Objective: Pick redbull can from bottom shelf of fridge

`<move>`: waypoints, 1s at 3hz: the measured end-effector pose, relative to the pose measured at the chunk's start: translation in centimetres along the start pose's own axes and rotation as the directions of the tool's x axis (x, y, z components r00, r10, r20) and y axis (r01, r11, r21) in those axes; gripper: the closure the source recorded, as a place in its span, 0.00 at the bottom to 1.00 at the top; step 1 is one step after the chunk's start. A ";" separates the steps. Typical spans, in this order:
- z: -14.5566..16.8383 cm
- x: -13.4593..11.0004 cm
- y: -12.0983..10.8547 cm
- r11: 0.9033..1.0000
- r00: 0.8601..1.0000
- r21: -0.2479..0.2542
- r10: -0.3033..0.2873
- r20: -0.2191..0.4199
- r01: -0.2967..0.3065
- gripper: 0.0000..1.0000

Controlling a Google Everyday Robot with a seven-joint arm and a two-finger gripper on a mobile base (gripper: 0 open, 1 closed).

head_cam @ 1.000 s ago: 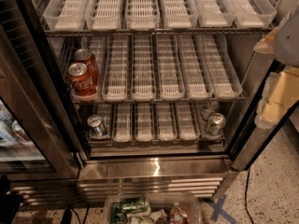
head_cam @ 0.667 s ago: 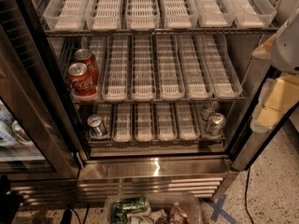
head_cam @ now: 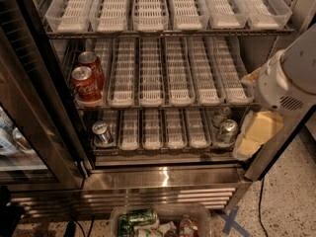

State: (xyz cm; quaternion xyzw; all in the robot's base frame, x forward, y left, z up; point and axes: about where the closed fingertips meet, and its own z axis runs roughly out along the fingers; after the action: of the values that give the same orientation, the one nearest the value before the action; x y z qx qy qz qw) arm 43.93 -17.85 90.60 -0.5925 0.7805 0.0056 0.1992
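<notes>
The fridge (head_cam: 163,177) stands open in front of me. On its bottom shelf (head_cam: 159,151), in the far left lane, stands the slim redbull can (head_cam: 102,133), upright, silver top showing. My gripper (head_cam: 255,134), with yellowish parts under a white arm housing (head_cam: 291,75), hangs at the right edge of the fridge at bottom shelf height. It is far right of the redbull can and holds nothing that I can see.
Two red Coca-Cola cans (head_cam: 86,84) stand at the left of the middle shelf. Two crinkly silver cans (head_cam: 227,130) stand at the right of the bottom shelf, close to the gripper. The glass door (head_cam: 29,107) is swung open on the left. A plastic bin (head_cam: 159,221) with cans sits on the floor.
The arm has come further into view from the right and now covers more of the fridge's right frame. The cans have not moved.
</notes>
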 end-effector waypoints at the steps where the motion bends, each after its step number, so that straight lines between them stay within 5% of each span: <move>1: 2.8 -1.4 1.6 1.000 0.998 -0.008 -0.015 0.061 0.016 0.00; 3: 3.8 -1.6 2.2 1.000 0.993 -0.004 0.001 0.114 0.000 0.00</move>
State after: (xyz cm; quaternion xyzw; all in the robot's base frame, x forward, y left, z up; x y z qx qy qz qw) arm 43.38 -14.74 87.08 -0.5914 0.7680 0.0409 0.2424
